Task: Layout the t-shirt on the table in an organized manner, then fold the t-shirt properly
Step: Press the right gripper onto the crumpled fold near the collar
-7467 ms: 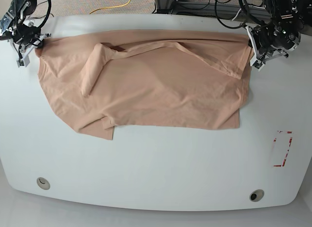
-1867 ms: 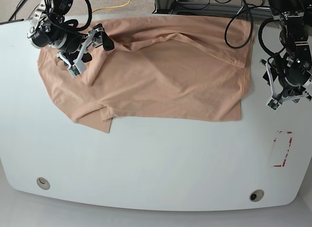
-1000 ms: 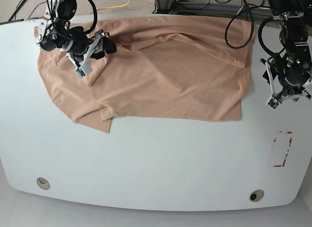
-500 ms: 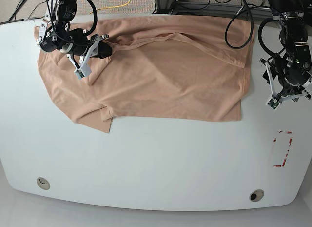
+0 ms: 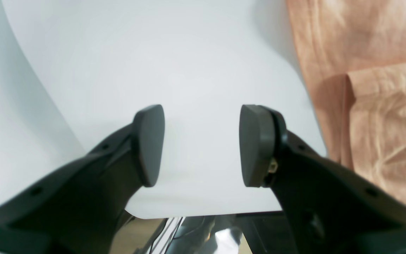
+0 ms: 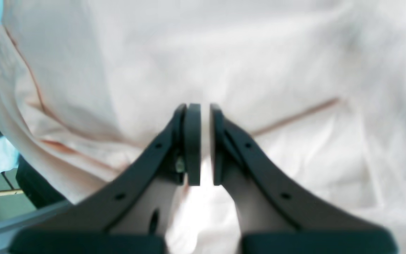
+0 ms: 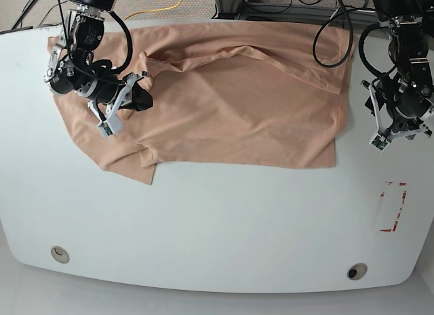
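Observation:
The peach t-shirt (image 7: 237, 105) lies spread and wrinkled over the far half of the white table (image 7: 217, 220). My right gripper (image 7: 140, 101) is on its left part, near the folded-over sleeve. In the right wrist view the jaws are nearly closed, and my right gripper (image 6: 205, 144) pinches a fold of the pale cloth (image 6: 259, 53). My left gripper (image 7: 377, 122) hovers just past the shirt's right edge. In the left wrist view my left gripper (image 5: 201, 144) is open and empty over bare table (image 5: 189, 53), with the shirt's hem (image 5: 382, 106) beside it.
A red-tape rectangle (image 7: 393, 206) marks the table's right front. Two round grommet holes sit near the front edge, one at the left (image 7: 60, 254) and one at the right (image 7: 357, 271). Cables and frames crowd the far edge (image 7: 285, 3).
My right gripper has moved from the shirt's upper left toward the front and closed on the cloth, but the sleeve fold has stayed about where it was. The left arm has not moved.

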Robot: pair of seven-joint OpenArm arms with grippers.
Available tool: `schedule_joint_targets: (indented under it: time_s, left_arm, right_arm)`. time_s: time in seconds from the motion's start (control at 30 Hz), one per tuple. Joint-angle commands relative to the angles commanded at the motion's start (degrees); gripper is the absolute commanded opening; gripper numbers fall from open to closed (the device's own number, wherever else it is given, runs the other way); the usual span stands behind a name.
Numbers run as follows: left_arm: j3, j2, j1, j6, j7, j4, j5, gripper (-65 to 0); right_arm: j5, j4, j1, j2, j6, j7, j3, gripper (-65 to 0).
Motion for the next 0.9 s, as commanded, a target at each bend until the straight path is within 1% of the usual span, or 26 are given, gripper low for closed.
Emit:
schedule_joint_targets:
  time_s: [0.1, 0.17, 0.23, 0.27, 0.3, 0.33, 0.37, 0.43, 0.5, 0.57, 0.6, 0.67, 0.73, 0.8, 0.83, 0.9]
  left_arm:
    - [0.00, -0.09, 0.00, 0.00, 0.09, 0.00, 0.00, -33.6]
    - [0.00, -0.09, 0.00, 0.00, 0.18, 0.09, 0.00, -33.3]
    - [0.00, -0.09, 0.09, 0.00, 0.26, 0.09, -0.09, -33.2]
    - [0.00, -0.09, 0.35, 0.00, 0.26, 0.18, -0.18, -33.2]
    - [0.00, -0.09, 0.53, 0.00, 0.18, 0.18, -0.18, -33.2]
    - [0.00, -0.09, 0.62, 0.00, 0.09, 0.18, -0.18, -33.2]
    - [0.00, -0.09, 0.62, 0.00, 0.09, 0.18, -0.18, -33.2]
    - [0.00, -0.09, 0.62, 0.00, 0.09, 0.18, -0.18, -33.2]
    - [0.00, 0.09, 0.62, 0.00, 0.00, 0.18, -0.18, -33.2]
    - [0.00, 1.05, 0.53, 0.00, 0.00, 0.18, -0.18, -33.2]
    - [0.00, 1.14, 0.53, 0.00, 0.00, 0.18, -0.18, -33.2]
    - [0.00, 1.23, 0.53, 0.00, -0.09, 0.18, -0.18, -33.2]
    - [0.00, 1.67, 0.44, 0.00, -0.09, 0.18, -0.18, -33.2]
    - [0.00, 2.02, 0.44, 0.00, -0.09, 0.18, -0.09, -33.2]
    - [0.00, 2.29, 0.35, 0.00, -0.09, 0.18, -0.09, -33.2]
    - [0.09, 2.29, 0.35, 0.00, -0.09, 0.18, -0.09, -33.2]
  right_arm:
    - [-0.09, -0.26, 0.62, 0.00, 0.00, 0.00, -0.09, -61.5]
    - [0.18, -0.18, 0.44, 0.26, 0.00, -0.18, -0.18, -59.1]
    - [0.35, 1.49, -0.62, 0.35, 0.00, -0.62, -0.26, -48.5]
    - [0.35, 2.64, -1.85, 0.44, 0.00, -1.32, -0.26, -41.7]
    - [0.44, 4.66, -3.52, 0.97, 0.00, -1.93, -0.35, -33.1]
    - [0.44, 6.33, -4.48, 1.32, 0.00, -2.02, -0.44, -28.1]
    - [0.44, 9.23, -6.42, 1.49, 0.00, -2.02, -0.79, -20.5]
    - [0.44, 13.36, -9.93, 2.02, 0.00, -2.02, -2.73, -12.8]
    - [0.44, 14.59, -11.60, 3.08, 0.00, -1.93, -4.40, -12.8]
    - [0.26, 14.59, -12.40, 6.15, 0.00, -1.05, -6.33, -16.2]
    - [0.26, 14.59, -12.57, 6.95, 0.00, -0.18, -6.68, -17.3]
    - [0.26, 14.59, -13.54, 9.23, 0.00, 2.64, -8.35, -19.8]
    - [0.00, 14.59, -14.68, 12.84, 0.00, 6.33, -11.25, -21.4]
    - [0.00, 14.59, -14.59, 16.44, 0.00, 9.85, -14.59, -21.6]
    - [-0.09, 14.59, -14.68, 18.81, 0.00, 12.40, -16.62, -21.7]
    - [-0.18, 14.59, -14.86, 21.71, 0.00, 15.56, -19.25, -21.9]
